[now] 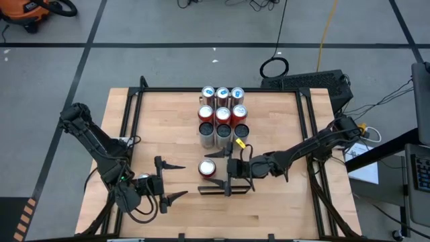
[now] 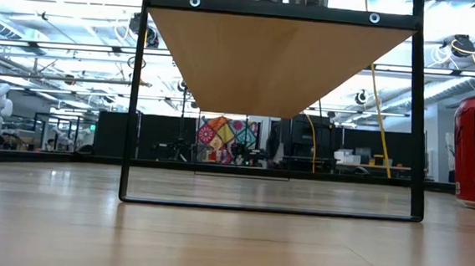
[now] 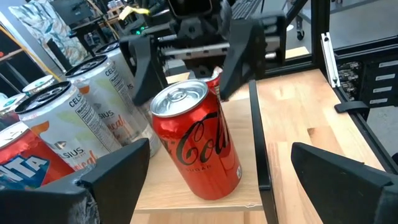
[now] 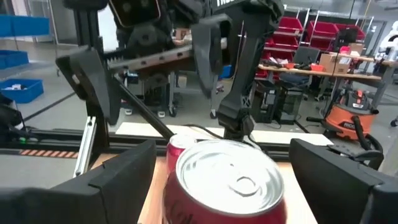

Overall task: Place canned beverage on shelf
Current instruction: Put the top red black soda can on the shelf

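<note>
The canned beverage (image 1: 207,168) stands on the shelf (image 1: 220,149), between the two fingers of the right gripper (image 1: 216,172). The right jaws are spread wide, one finger on each side of the can. In the right wrist view a gap shows on both sides, so the can is not gripped.

The left gripper (image 1: 183,180) hovers just beside the shelf, on the side of the can away from the right arm. Its jaws are wide and hold nothing.

Can count: ten on the shelf. Nine stand in a three-by-three block (image 1: 223,114) on the same shelf: three with pale blue tops, three red, three with dark tops. The tenth, the red can, stands alone and apart from the block, near the shelf's dark end.

The red can is upright, with its pull-tab top facing up and its long axis vertical.
</note>
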Robot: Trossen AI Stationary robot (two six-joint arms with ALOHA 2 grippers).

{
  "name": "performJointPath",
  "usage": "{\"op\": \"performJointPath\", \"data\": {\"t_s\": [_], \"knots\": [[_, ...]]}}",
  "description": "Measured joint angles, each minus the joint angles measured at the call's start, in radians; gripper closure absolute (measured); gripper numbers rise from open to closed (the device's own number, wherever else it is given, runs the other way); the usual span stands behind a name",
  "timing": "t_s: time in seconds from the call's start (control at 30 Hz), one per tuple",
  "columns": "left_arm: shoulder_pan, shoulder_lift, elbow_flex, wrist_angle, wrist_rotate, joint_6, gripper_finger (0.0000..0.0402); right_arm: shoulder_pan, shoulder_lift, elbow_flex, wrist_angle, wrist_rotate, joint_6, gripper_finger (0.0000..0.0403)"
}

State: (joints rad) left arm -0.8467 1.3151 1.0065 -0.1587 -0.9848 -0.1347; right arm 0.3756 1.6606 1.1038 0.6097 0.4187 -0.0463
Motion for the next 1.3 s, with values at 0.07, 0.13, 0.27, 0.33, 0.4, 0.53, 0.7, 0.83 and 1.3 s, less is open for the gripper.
{"op": "performJointPath", "data": {"t_s": [0.07, 0.13, 0.27, 0.33, 0.4, 0.53, 0.7, 0.83, 1.3], "knots": [[0.000, 0.000, 0.000, -0.014, 0.000, -0.014, 0.0011, 0.004, -0.011, 0.000, -0.005, 0.001, -0.004, 0.0058], [0.000, 0.001, 0.000, -0.018, 0.000, -0.018, 0.0011, 0.012, -0.026, 0.000, -0.021, 0.006, -0.014, 0.0058], [0.000, 0.006, 0.000, -0.018, 0.000, -0.025, 0.0011, 0.045, -0.073, 0.000, -0.080, 0.029, -0.043, 0.0058], [0.000, 0.008, 0.000, -0.019, 0.001, -0.037, 0.0011, 0.065, -0.099, 0.000, -0.138, 0.030, -0.036, 0.0058], [0.000, 0.008, 0.000, -0.020, 0.005, -0.046, 0.0011, 0.084, -0.117, 0.000, -0.206, 0.031, 0.003, 0.0058], [0.000, 0.026, 0.000, -0.020, 0.008, -0.052, 0.0011, 0.121, -0.121, -0.001, -0.328, 0.103, 0.071, 0.0071], [0.003, 0.042, 0.000, -0.020, 0.008, -0.068, 0.0011, 0.137, -0.107, -0.003, -0.405, 0.159, 0.132, 0.0107], [0.003, 0.045, 0.000, -0.015, 0.005, -0.075, 0.0011, 0.137, -0.110, -0.002, -0.423, 0.161, 0.143, 0.0146], [0.003, 0.045, 0.000, -0.016, -0.023, -0.120, 0.0011, 0.095, -0.054, -0.004, -0.436, 0.161, 0.165, 0.0240]]}}
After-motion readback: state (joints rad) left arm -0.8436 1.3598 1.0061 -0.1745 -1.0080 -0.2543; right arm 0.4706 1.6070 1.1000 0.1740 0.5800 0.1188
